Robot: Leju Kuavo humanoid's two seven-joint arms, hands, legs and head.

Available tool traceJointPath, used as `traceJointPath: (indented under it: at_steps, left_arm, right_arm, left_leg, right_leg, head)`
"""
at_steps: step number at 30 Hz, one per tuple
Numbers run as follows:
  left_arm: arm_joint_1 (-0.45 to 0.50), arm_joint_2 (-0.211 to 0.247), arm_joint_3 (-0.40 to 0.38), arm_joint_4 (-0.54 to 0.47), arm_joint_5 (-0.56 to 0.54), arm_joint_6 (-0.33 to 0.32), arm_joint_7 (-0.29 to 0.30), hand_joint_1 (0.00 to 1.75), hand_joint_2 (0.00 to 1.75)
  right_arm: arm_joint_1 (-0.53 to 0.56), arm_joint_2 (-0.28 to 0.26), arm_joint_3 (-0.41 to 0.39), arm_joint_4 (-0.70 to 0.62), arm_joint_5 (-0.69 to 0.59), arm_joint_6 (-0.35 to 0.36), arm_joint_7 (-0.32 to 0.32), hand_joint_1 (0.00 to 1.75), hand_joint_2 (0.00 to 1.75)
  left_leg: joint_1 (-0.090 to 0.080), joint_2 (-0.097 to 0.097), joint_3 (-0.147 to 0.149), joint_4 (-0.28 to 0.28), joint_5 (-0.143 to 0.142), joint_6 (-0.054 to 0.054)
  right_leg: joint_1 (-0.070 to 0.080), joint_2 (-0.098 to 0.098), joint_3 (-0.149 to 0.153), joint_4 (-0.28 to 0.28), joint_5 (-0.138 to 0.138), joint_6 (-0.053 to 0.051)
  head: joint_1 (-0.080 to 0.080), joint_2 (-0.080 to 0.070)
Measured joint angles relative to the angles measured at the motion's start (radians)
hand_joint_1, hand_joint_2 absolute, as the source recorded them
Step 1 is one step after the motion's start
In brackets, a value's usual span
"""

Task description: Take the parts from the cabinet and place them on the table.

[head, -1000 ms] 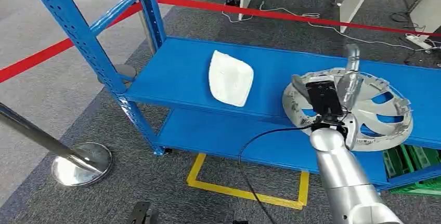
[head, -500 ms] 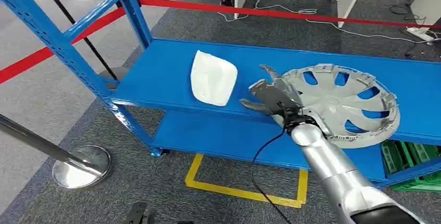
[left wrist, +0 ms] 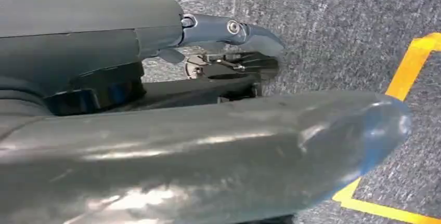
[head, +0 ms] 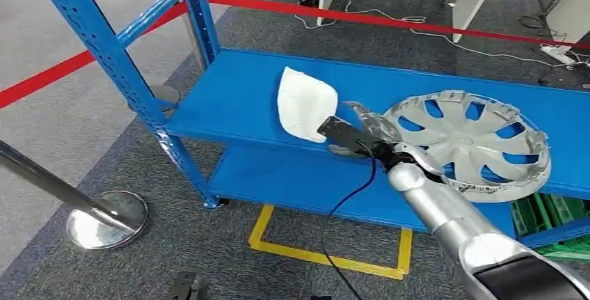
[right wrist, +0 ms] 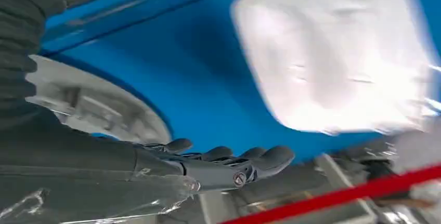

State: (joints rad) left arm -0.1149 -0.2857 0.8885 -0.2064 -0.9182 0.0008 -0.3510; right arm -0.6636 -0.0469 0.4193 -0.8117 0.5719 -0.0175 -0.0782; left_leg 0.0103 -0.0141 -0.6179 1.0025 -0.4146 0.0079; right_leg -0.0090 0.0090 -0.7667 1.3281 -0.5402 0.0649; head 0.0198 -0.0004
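White moulded part, centre of head view, flat on upper blue shelf near front edge, within reach. Silver wheel cover, right of centre, flat on same shelf, rim overhanging front edge, just beside right hand. Right hand between the two parts, fingers extended and apart, holding nothing; judged poised to take white part. Left hand hanging over grey carpet, fingers near together, nothing seen held; state unclear. Yellow floor tape lower centre.
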Motion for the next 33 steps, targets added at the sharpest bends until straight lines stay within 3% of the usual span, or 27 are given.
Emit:
traceJointPath:
  at_steps: [1, 3, 4, 5, 7, 9, 10, 13, 14, 15, 16, 18, 19, 20, 23, 25, 26, 28, 29, 30, 31, 33]
  left_arm:
    - [0.0, 0.0, 0.0, 0.0, 0.0, 0.0, 0.0, 0.0, 0.0]
    - [0.0, 0.0, 0.0, 0.0, 0.001, 0.0, 0.0, 0.0, 0.0]
    - [-0.001, 0.002, 0.001, 0.0, 0.002, 0.0, 0.0, 0.0, 0.0]
    - [-0.001, 0.001, 0.002, 0.0, 0.004, 0.0, 0.0, 0.0, 0.0]
    - [0.0, 0.002, 0.002, 0.0, 0.005, 0.001, 0.0, 0.0, 0.0]
    - [0.0, 0.002, 0.003, 0.0, 0.005, 0.002, 0.0, 0.0, 0.0]
    - [-0.001, 0.002, 0.002, 0.0, 0.005, 0.002, 0.0, 0.0, 0.0]
    - [-0.001, 0.002, 0.003, 0.0, 0.005, 0.002, -0.001, 0.0, 0.0]
    - [-0.001, 0.003, 0.003, 0.0, 0.005, 0.003, -0.001, 0.0, 0.0]
    - [0.001, 0.003, 0.004, 0.0, 0.006, 0.003, -0.001, 0.0, 0.0]
    - [0.0, 0.003, 0.005, 0.0, 0.006, 0.003, -0.001, 0.0, 0.0]
    - [0.0, 0.003, 0.009, 0.0, 0.006, 0.003, -0.001, 0.0, 0.0]
    - [0.0, 0.003, 0.013, 0.0, 0.006, 0.003, -0.001, 0.0, 0.0]
    - [-0.002, 0.002, 0.014, 0.0, 0.006, 0.003, -0.001, 0.0, 0.0]
    - [0.001, 0.002, 0.017, 0.0, 0.005, 0.003, -0.001, 0.0, 0.0]
    - [0.0, 0.0, 0.019, 0.0, 0.005, 0.003, -0.002, 0.0, 0.0]
    - [-0.001, 0.0, 0.019, 0.0, 0.005, 0.003, -0.002, 0.0, 0.0]
    - [0.0, 0.0, 0.02, 0.0, 0.005, 0.002, -0.002, 0.0, 0.0]
    - [0.001, 0.0, 0.021, 0.0, 0.005, 0.002, -0.003, 0.0, 0.0]
    - [0.002, 0.0, 0.021, 0.0, 0.004, 0.002, -0.003, 0.0, 0.0]
    - [0.002, 0.0, 0.021, 0.0, 0.003, 0.001, -0.004, 0.0, 0.0]
    - [0.001, 0.0, 0.021, 0.0, 0.0, 0.0, -0.006, 0.0, 0.0]
  right_arm:
    - [-0.002, -0.002, 0.005, 0.007, 0.009, 0.0, 0.01, 0.0, 1.75]
    - [-0.018, -0.007, 0.013, 0.026, 0.026, -0.005, 0.025, 0.0, 1.75]
    - [-0.027, -0.007, 0.015, 0.04, 0.033, -0.014, 0.031, 0.0, 1.75]
    - [-0.033, -0.007, 0.019, 0.049, 0.041, -0.019, 0.036, 0.0, 1.75]
    - [-0.032, -0.009, 0.026, 0.067, 0.053, -0.027, 0.044, 0.0, 1.75]
    - [-0.037, -0.012, 0.027, 0.082, 0.066, -0.039, 0.056, 0.0, 1.75]
    - [-0.041, -0.012, 0.027, 0.087, 0.074, -0.052, 0.063, 0.0, 1.75]
    - [-0.046, -0.013, 0.031, 0.108, 0.09, -0.074, 0.083, 0.0, 1.75]
    - [-0.045, -0.014, 0.032, 0.114, 0.093, -0.075, 0.085, 0.0, 1.75]
    - [-0.045, -0.014, 0.034, 0.119, 0.094, -0.076, 0.085, 0.0, 1.75]
    - [-0.045, -0.014, 0.035, 0.122, 0.095, -0.077, 0.086, 0.0, 1.75]
    - [-0.049, -0.014, 0.036, 0.127, 0.096, -0.079, 0.086, 0.0, 1.75]
    - [-0.051, -0.014, 0.037, 0.129, 0.098, -0.081, 0.088, 0.0, 1.75]
    - [-0.054, -0.016, 0.037, 0.132, 0.106, -0.09, 0.094, 0.0, 1.75]
    - [-0.054, -0.021, 0.033, 0.144, 0.158, -0.133, 0.116, 0.0, 1.75]
    - [-0.054, -0.026, 0.023, 0.15, 0.188, -0.171, 0.122, 0.0, 1.75]
    - [-0.055, -0.03, 0.015, 0.152, 0.203, -0.186, 0.129, 0.0, 1.75]
    - [-0.053, -0.037, 0.004, 0.158, 0.224, -0.195, 0.138, 0.0, 1.75]
    - [-0.05, -0.043, -0.002, 0.163, 0.232, -0.195, 0.14, 0.0, 1.75]
    - [-0.047, -0.046, -0.01, 0.166, 0.241, -0.194, 0.145, 0.0, 1.75]
    - [-0.047, -0.049, -0.018, 0.17, 0.251, -0.192, 0.152, 0.0, 1.75]
    - [-0.05, -0.056, -0.031, 0.176, 0.283, -0.179, 0.174, 0.0, 1.75]
  left_leg:
    - [0.0, -0.002, 0.002, 0.0, -0.001, -0.001]
    - [0.002, -0.003, 0.006, 0.004, -0.005, -0.009]
    - [-0.005, -0.003, 0.004, 0.005, -0.007, -0.016]
    - [-0.007, -0.003, 0.0, 0.011, -0.007, -0.019]
    - [-0.004, -0.003, 0.001, 0.003, 0.0, -0.03]
    - [-0.003, -0.002, 0.001, 0.005, -0.009, -0.04]
    - [-0.004, 0.0, -0.01, 0.035, -0.031, -0.044]
    - [-0.003, 0.001, -0.122, 0.263, -0.133, -0.05]
    - [-0.004, 0.001, -0.15, 0.314, -0.143, -0.049]
    - [-0.004, 0.001, -0.151, 0.313, -0.129, -0.047]
    - [-0.004, 0.001, -0.132, 0.27, -0.093, -0.043]
    - [-0.004, 0.002, -0.045, 0.104, -0.007, -0.034]
    - [-0.004, 0.003, -0.009, 0.035, 0.01, -0.03]
    - [-0.006, 0.002, 0.003, 0.002, -0.007, -0.029]
    - [-0.008, 0.0, -0.001, 0.006, -0.003, -0.017]
    - [-0.001, 0.0, 0.002, -0.003, 0.004, -0.005]
    - [-0.001, 0.001, 0.002, -0.003, 0.004, 0.0]
    - [-0.002, 0.001, 0.002, -0.003, 0.003, 0.002]
    - [-0.002, 0.0, 0.002, -0.003, 0.003, 0.002]
    - [-0.002, 0.0, 0.002, -0.002, 0.003, 0.002]
    - [-0.002, 0.0, 0.003, -0.002, 0.003, 0.002]
    - [-0.001, 0.0, 0.006, -0.001, 0.0, -0.002]
  right_leg:
    - [0.0, 0.0, 0.026, -0.057, 0.038, 0.0]
    - [-0.004, -0.004, 0.118, -0.246, 0.128, 0.002]
    - [-0.002, -0.003, 0.14, -0.279, 0.111, 0.003]
    - [-0.003, 0.004, 0.14, -0.286, 0.118, -0.012]
    - [0.003, 0.003, 0.135, -0.282, 0.117, -0.025]
    - [-0.003, 0.003, 0.138, -0.288, 0.122, -0.039]
    - [-0.004, 0.003, 0.14, -0.288, 0.122, -0.045]
    - [-0.002, 0.002, 0.139, -0.288, 0.121, -0.05]
    - [-0.002, 0.001, 0.139, -0.288, 0.121, -0.05]
    - [-0.001, 0.002, 0.14, -0.288, 0.121, -0.05]
    - [-0.001, 0.002, 0.14, -0.288, 0.121, -0.05]
    - [-0.001, 0.003, 0.144, -0.288, 0.12, -0.048]
    - [-0.001, 0.003, 0.145, -0.288, 0.12, -0.045]
    - [0.007, 0.005, 0.138, -0.283, 0.118, -0.039]
    - [0.003, 0.005, 0.143, -0.299, 0.126, -0.02]
    - [0.002, 0.001, 0.13, -0.279, 0.107, -0.01]
    - [0.002, 0.0, 0.105, -0.221, 0.071, -0.007]
    - [0.002, 0.0, 0.029, -0.055, -0.004, -0.003]
    - [0.002, -0.001, -0.001, 0.006, -0.022, -0.002]
    - [0.002, -0.001, -0.009, 0.015, -0.012, -0.001]
    - [0.002, -0.001, 0.007, -0.021, 0.017, -0.002]
    - [-0.001, -0.002, 0.092, -0.193, 0.104, 0.0]
  head:
    - [0.001, 0.0]
    - [0.0, 0.0]
    - [0.001, 0.0]
    - [-0.001, 0.0]
    - [-0.005, 0.0]
    - [-0.004, 0.0]
    - [-0.011, 0.0]
    - [-0.016, 0.0]
    - [-0.017, 0.0]
    - [-0.017, 0.0]
    - [-0.017, 0.0]
    - [-0.017, 0.0]
    - [-0.017, 0.0]
    - [-0.017, 0.0]
    - [-0.015, 0.0]
    - [-0.014, 0.0]
    - [-0.008, 0.0]
    - [-0.008, 0.0]
    - [-0.006, 0.0]
    - [-0.006, 0.0]
    - [-0.006, 0.0]
    - [-0.006, 0.0]
